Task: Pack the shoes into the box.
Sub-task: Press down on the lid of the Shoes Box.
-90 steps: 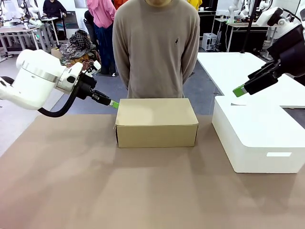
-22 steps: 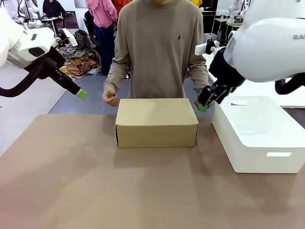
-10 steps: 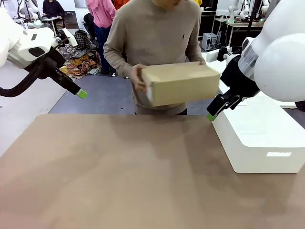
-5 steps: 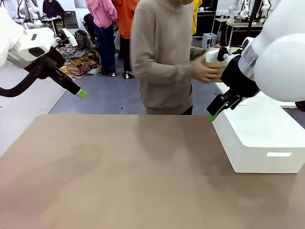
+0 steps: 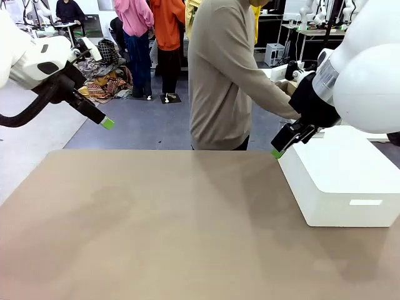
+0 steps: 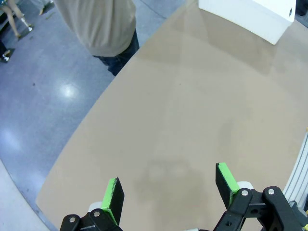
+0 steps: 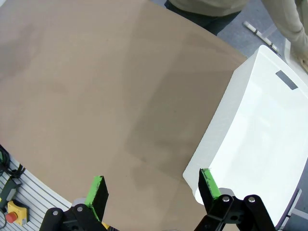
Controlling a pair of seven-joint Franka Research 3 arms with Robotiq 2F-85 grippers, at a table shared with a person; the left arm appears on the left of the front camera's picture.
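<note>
The shoes and the tan cardboard box are out of view. A person in a beige sweater [image 5: 228, 75] stands at the table's far edge, turned to the picture's right, with both arms reaching behind my right arm. My left gripper [image 5: 107, 124] hangs open in the air above the left part of the table; in the left wrist view its gripper [image 6: 169, 187] holds nothing over bare tabletop. My right gripper [image 5: 275, 152] is raised beside the near corner of the white box, and in the right wrist view that gripper [image 7: 154, 186] is open and empty.
A large white rectangular box [image 5: 337, 181] stands on the table's right side, also seen as the white box [image 7: 260, 130] and the white box [image 6: 250, 14]. The brown table [image 5: 156, 219] is bare. Other people stand far behind.
The person lifted the tan box off the table, turned to the right with it, and it has gone behind my right arm. Neither arm has moved in the last second.
</note>
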